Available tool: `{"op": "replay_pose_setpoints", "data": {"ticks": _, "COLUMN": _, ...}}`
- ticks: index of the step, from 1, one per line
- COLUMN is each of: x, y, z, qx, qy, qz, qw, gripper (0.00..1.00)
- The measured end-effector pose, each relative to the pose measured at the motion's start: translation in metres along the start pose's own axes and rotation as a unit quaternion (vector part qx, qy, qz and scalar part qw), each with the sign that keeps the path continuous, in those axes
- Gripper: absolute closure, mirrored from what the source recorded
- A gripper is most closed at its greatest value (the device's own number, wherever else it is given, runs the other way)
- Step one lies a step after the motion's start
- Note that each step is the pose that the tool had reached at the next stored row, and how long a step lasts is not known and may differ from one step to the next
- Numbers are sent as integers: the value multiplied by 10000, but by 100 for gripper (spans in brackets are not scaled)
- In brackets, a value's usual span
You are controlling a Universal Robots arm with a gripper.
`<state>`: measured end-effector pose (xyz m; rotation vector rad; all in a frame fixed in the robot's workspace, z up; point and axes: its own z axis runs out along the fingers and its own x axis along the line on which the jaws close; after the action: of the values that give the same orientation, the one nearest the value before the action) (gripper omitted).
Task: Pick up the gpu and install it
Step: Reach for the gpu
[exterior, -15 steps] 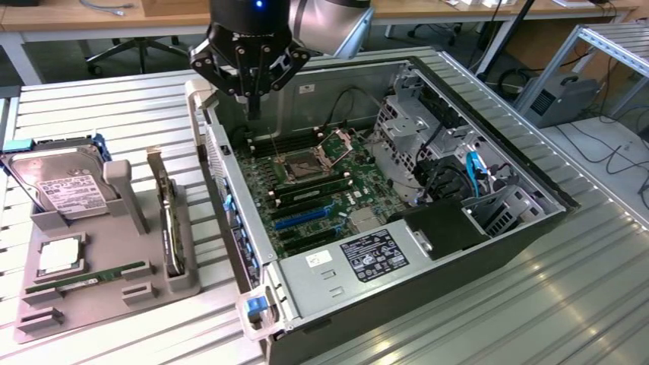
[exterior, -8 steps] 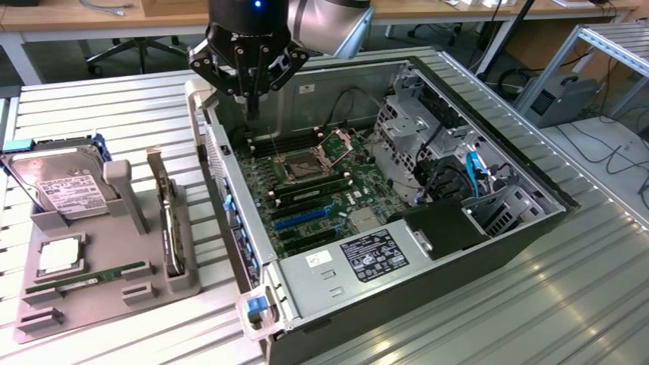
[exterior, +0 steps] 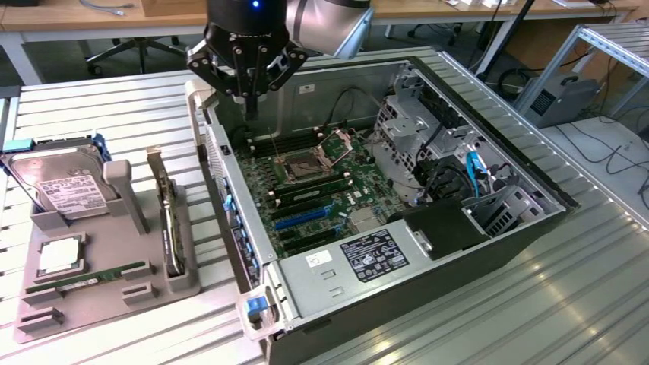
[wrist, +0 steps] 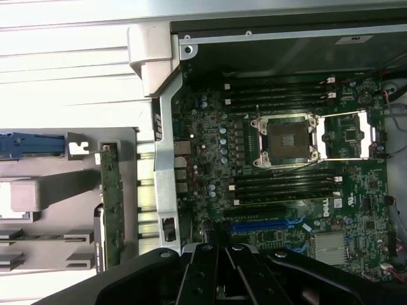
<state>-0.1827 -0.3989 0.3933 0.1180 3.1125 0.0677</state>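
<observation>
The gpu stands on edge in a slot of the grey holder at the exterior view's left, beside the open computer case. In the wrist view the gpu appears as a narrow greenish-brown board edge next to the case wall. My gripper hangs above the case's back corner, over the motherboard, with its black fingers pressed together and nothing between them. In the wrist view the gripper sits above the blue expansion slot. The gripper is well apart from the gpu.
The holder also carries a hard drive, a processor and a green RAM stick. Inside the case are the open CPU socket, memory slots, drive cages and cables. The case wall stands between holder and motherboard.
</observation>
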Motion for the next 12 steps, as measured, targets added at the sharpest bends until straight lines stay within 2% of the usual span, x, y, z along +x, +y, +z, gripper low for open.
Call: {"op": "replay_pose_setpoints", "data": {"ticks": 12, "x": 24, "y": -2, "z": -1, "qx": 0, "qy": 0, "qz": 0, "qw": 10000, "gripper": 89}}
